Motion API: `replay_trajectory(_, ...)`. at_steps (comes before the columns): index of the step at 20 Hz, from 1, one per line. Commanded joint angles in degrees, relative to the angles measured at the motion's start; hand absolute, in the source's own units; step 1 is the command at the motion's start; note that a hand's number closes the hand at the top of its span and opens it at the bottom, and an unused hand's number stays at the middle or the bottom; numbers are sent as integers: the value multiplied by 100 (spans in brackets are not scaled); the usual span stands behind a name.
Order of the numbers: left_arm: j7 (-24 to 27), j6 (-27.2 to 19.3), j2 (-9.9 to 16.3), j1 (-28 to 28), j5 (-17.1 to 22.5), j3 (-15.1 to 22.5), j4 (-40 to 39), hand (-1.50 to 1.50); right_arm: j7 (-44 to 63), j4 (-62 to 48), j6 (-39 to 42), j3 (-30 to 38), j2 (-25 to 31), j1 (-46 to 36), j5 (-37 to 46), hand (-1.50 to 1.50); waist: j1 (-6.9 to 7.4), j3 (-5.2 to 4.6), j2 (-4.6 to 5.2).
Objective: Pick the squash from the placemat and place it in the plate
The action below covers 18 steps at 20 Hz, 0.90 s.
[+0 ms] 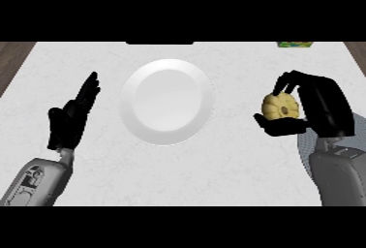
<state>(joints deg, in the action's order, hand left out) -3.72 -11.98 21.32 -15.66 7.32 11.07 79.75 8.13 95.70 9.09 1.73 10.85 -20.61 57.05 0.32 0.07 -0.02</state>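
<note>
We see the right robot hand [314, 109] curled around a small ribbed yellow squash [280, 106], fingers arched over its top and thumb under it, at the right side of the pale marbled worktop [214, 169]. A patch of grey speckled placemat [306, 145] shows just beside the forearm. The smooth white oval plate [166, 101] sits at the centre, apart from the squash. The left robot hand [71, 121] rests flat-fingered and spread near the left edge.

No readable text, labels or numbers anywhere.
</note>
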Motion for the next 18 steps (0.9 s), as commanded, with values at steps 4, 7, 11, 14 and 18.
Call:
replay_trajectory(4, 69, 31, -145, -4, -183, -65, -211, 0, -73, 349, 445, -372, -464, -672, -599, 150, -26, -9, -2)
replay_trajectory(7, 129, 216, -100, 4, -67, -251, -251, 0, 332, -148, 359, -744, -997, -1045, -407, 150, 7, -10, 5)
replay_trajectory(11, -300, 106, -234, 96, -264, -39, 369, 0, 540, -1367, 117, -580, -1070, -1918, -733, 150, 81, -6, 13)
replay_trajectory(14, 184, 394, -236, -157, -149, -320, -384, 0, 913, -2029, -682, -1387, -1078, -2251, -996, 150, 72, -10, 28)
replay_trajectory(18, -11, 303, -232, 48, -313, -285, -70, 0, 782, -3282, -1392, -1657, -1083, -2816, -1379, 150, 147, -8, 35)
